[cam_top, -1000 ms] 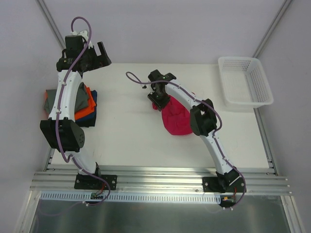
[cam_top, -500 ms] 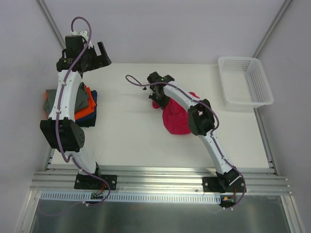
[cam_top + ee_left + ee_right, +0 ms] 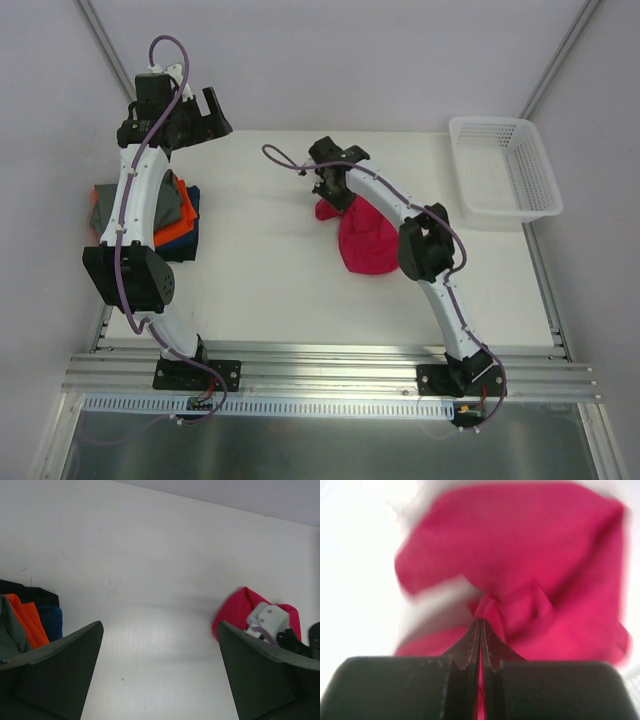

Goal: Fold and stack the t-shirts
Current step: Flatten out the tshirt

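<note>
A crumpled magenta-pink t-shirt (image 3: 368, 240) lies in the middle of the white table; the left wrist view shows it at the right (image 3: 240, 607). My right gripper (image 3: 334, 194) is at the shirt's far left end, its jaws shut on a pinch of the pink cloth (image 3: 520, 570), with a thin sliver of fabric between the fingertips (image 3: 475, 630). Folded grey, orange and dark navy t-shirts (image 3: 180, 215) are stacked at the table's left edge, partly under my left arm. My left gripper (image 3: 205, 115) hangs open and empty near the far left of the table.
A white plastic mesh basket (image 3: 503, 168) stands at the table's far right corner. The bare white table top (image 3: 260, 270) stretches between the stack and the pink shirt. Metal rails run along the near edge.
My right gripper has closed onto the pink shirt's edge and shifted slightly right and away; the cloth has bunched and shifted with it. The left arm has not moved.
</note>
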`<move>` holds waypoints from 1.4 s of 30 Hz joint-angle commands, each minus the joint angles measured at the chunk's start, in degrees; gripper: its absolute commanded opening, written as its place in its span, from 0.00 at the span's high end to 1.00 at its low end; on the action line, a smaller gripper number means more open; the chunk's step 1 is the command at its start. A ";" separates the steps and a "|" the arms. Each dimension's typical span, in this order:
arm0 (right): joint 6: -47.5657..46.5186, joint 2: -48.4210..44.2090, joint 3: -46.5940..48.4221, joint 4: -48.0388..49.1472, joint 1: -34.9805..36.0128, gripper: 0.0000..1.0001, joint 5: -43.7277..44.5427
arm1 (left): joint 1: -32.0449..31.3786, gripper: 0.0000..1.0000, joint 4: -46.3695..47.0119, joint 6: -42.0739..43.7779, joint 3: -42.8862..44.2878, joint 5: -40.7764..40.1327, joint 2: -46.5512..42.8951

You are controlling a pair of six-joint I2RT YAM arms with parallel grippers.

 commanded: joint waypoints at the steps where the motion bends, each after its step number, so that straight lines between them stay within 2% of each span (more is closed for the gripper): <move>1: -3.32 -17.46 -1.54 -1.45 -1.33 1.00 2.82 | -0.35 0.01 1.77 -0.87 -0.79 4.16 0.05; 2: -3.67 -21.48 -2.34 -2.32 -1.68 1.00 3.69 | -0.35 0.01 1.77 -1.31 -0.87 4.95 0.40; 9: -1.30 -31.62 -0.06 -7.08 -3.18 1.00 7.21 | -1.05 0.03 1.86 -1.49 1.41 11.37 5.14; 11: -4.09 -33.38 -0.41 -7.25 -2.48 1.00 9.74 | -1.67 0.04 1.77 -1.32 1.94 12.60 6.20; 18: -13.33 -43.05 -5.42 -5.59 -1.94 1.00 17.40 | -10.71 0.06 0.63 0.88 4.22 16.12 11.90; 22: -16.24 -47.43 -4.28 -2.51 -2.91 1.00 20.30 | -17.30 0.05 -0.16 5.17 3.52 13.76 12.97; 24: -15.20 -48.41 -2.35 -0.84 -4.05 1.00 20.31 | -21.51 0.02 -0.16 7.20 3.96 10.07 13.41; 28: -13.17 -49.56 4.50 0.92 -7.82 1.00 17.59 | -25.92 0.01 -0.34 10.90 6.07 7.51 14.99; 30: -13.43 -51.48 4.00 5.12 -8.53 1.00 13.56 | -26.89 0.01 -0.60 12.13 6.07 5.85 15.17; 34: -18.34 -55.97 -6.88 22.49 -8.80 1.00 7.75 | -25.33 0.01 -0.87 10.90 5.28 2.85 13.94; 35: -17.92 -55.54 -6.74 23.24 -8.71 1.00 7.48 | -24.70 0.01 -0.78 10.90 5.02 2.94 12.55; 39: -11.86 -48.34 5.01 23.24 -8.80 1.00 5.99 | -20.32 0.01 -1.04 10.56 4.14 3.29 9.73; 42: -15.34 -43.42 9.61 28.33 -6.08 1.00 4.32 | -15.57 0.01 -1.04 7.92 2.65 3.63 6.65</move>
